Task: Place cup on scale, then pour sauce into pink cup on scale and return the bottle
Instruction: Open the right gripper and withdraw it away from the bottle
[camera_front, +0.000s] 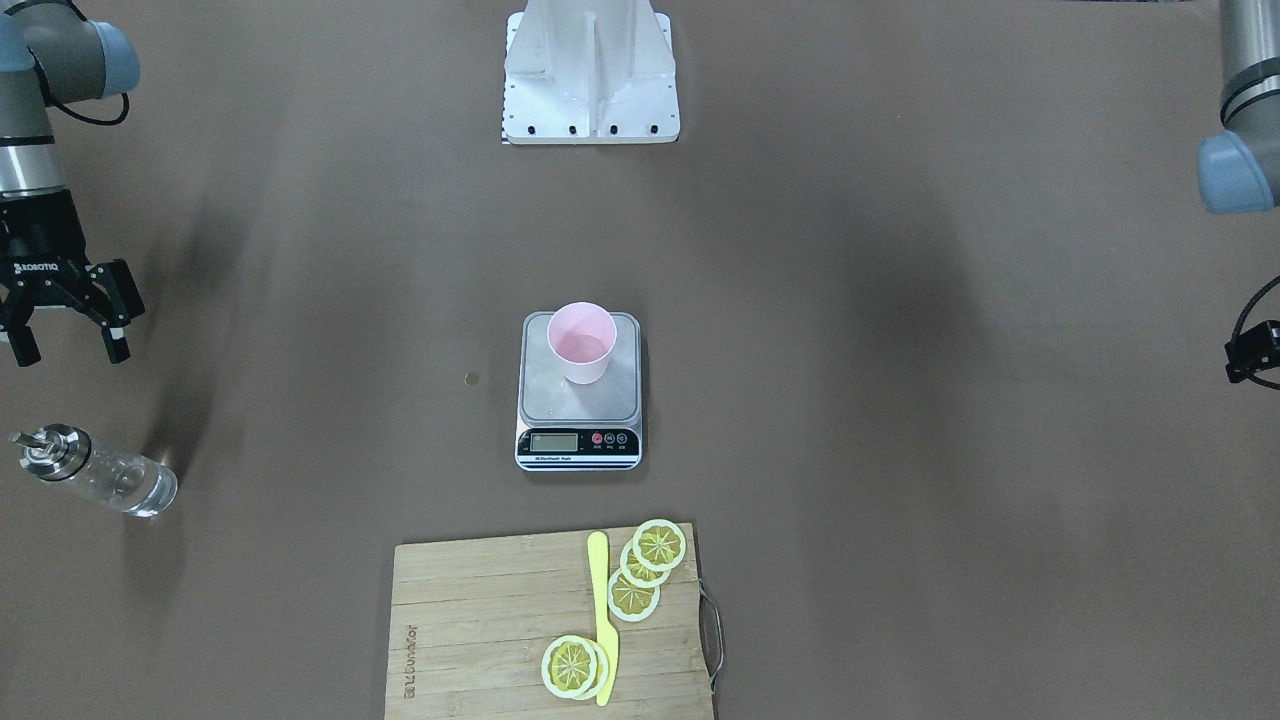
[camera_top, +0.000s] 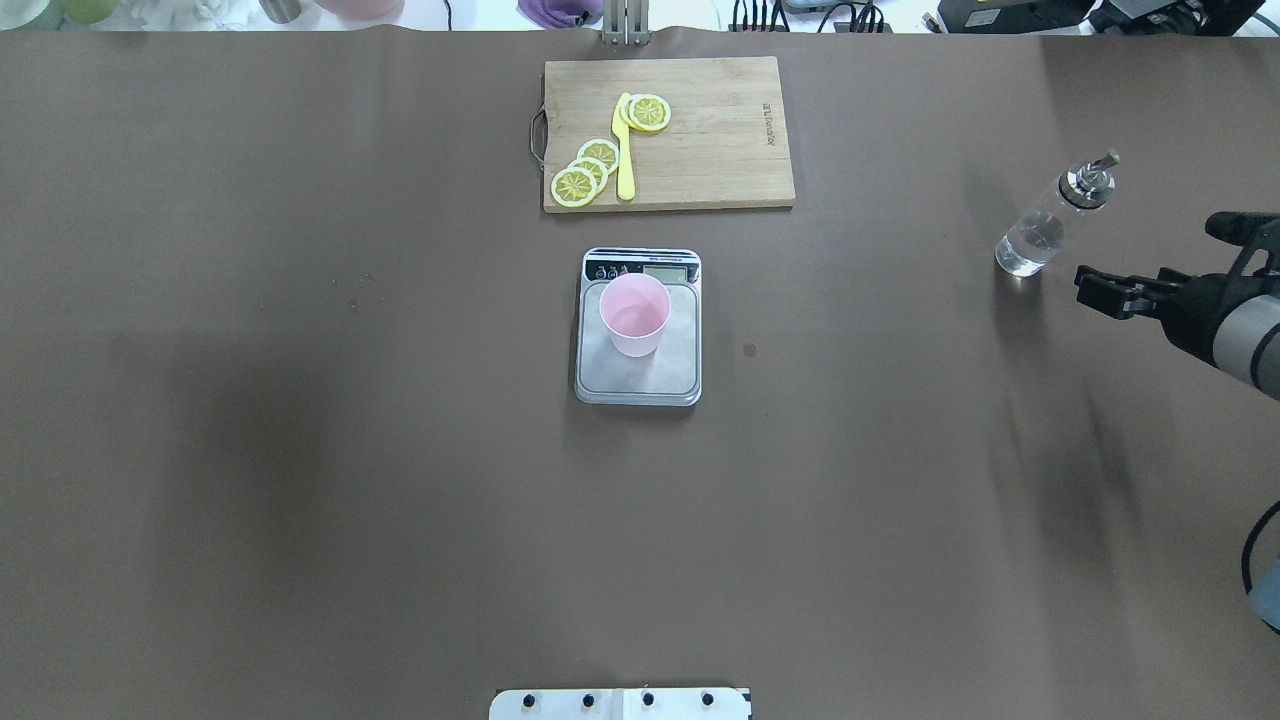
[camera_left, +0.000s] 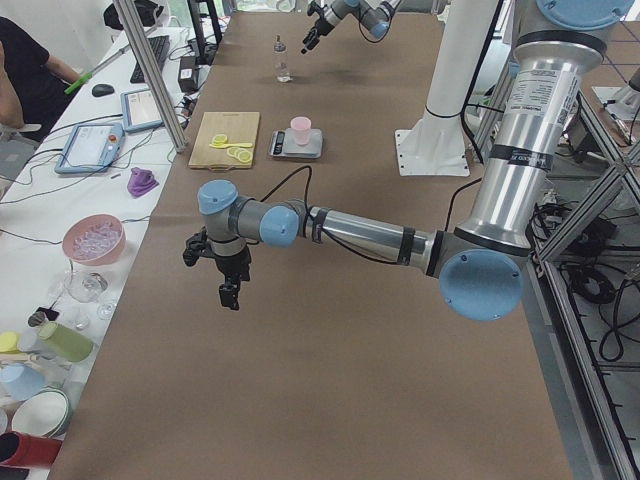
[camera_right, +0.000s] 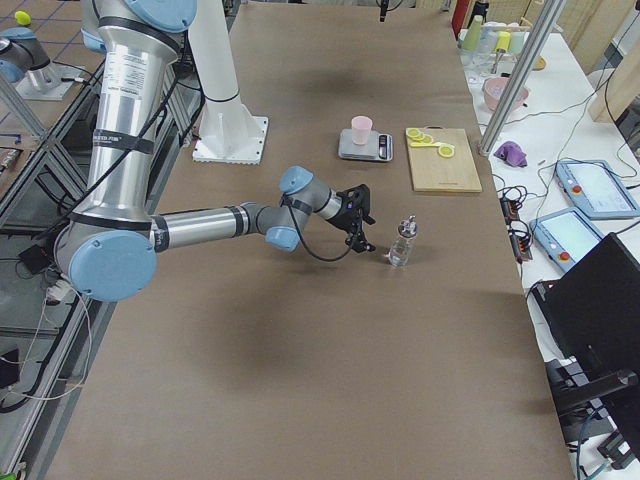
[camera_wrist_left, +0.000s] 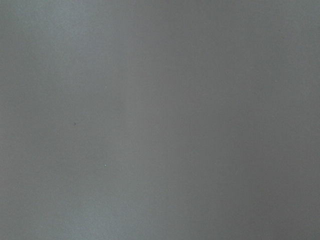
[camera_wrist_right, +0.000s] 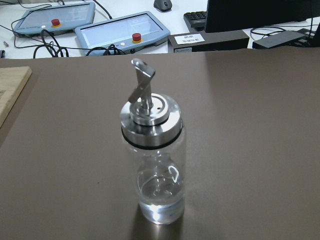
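The pink cup (camera_front: 582, 342) stands upright on the steel scale (camera_front: 578, 405) at mid-table; both also show in the overhead view, cup (camera_top: 634, 315) on scale (camera_top: 640, 378). The clear glass bottle (camera_front: 95, 470) with a metal pourer cap stands upright on the table, free, with clear sauce (camera_wrist_right: 159, 202) low in its body. My right gripper (camera_front: 65, 340) is open and empty, a short way from the bottle (camera_top: 1050, 220) on the robot's side of it. The bottle (camera_wrist_right: 152, 160) stands mid-picture in the right wrist view. My left gripper (camera_left: 225, 285) hangs over bare table; I cannot tell whether it is open or shut.
A wooden cutting board (camera_front: 480, 620) with lemon slices (camera_front: 650, 560) and a yellow knife (camera_front: 603, 620) lies beyond the scale on the operators' side. The robot's white base (camera_front: 590, 80) stands at the table's near edge. The left wrist view shows only bare brown table.
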